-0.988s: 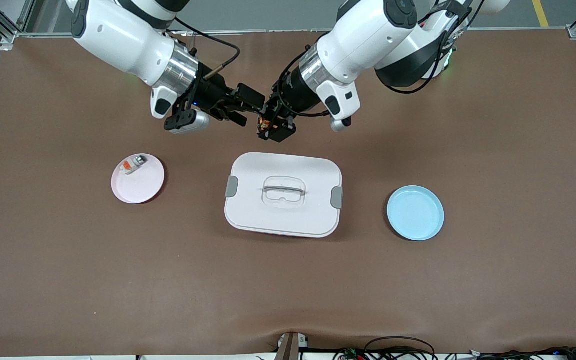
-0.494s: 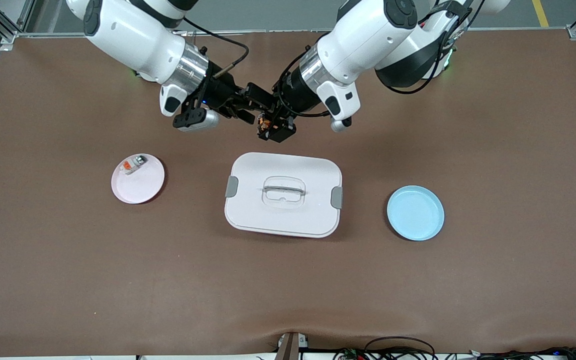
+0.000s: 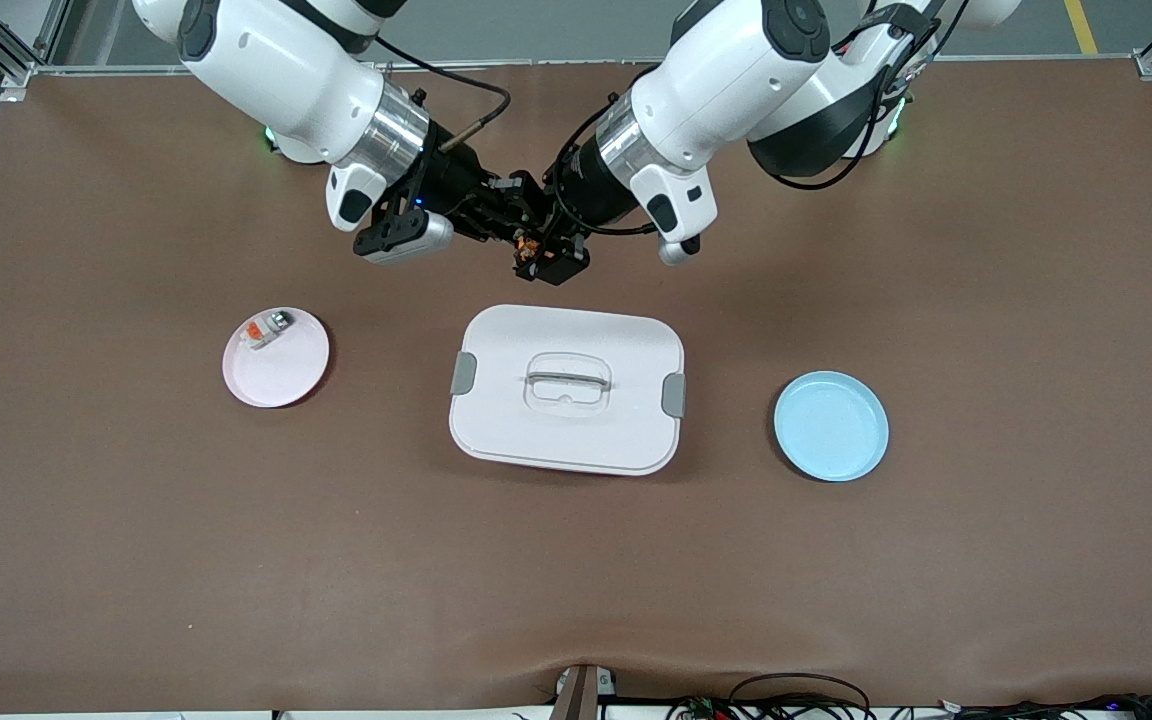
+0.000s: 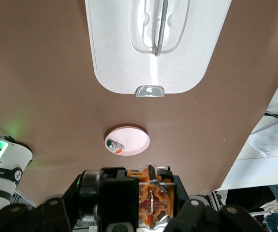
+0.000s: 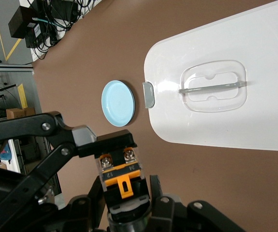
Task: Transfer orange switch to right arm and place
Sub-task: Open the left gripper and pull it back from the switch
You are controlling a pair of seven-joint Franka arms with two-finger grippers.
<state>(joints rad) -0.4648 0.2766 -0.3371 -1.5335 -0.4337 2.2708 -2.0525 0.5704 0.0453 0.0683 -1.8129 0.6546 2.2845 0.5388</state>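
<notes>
The orange switch [image 3: 528,247], a tiny black block with an orange middle, hangs in the air over the bare mat between the robots' bases and the white box. My left gripper [image 3: 539,256] is shut on its clear, orange end [image 4: 152,200]. My right gripper [image 3: 510,216] is shut on the switch's black round end [image 5: 124,186]. In the right wrist view the left gripper's fingertips [image 5: 110,142] clamp the switch's terminal end.
A white lidded box [image 3: 496,420] with a handle lies mid-table. A pink plate [image 3: 281,375] toward the right arm's end holds a white-and-orange component [image 3: 266,328]. A blue plate [image 3: 831,426] sits toward the left arm's end.
My right gripper has moved toward the left gripper and now grips the switch. The left gripper has held the switch nearly still.
</notes>
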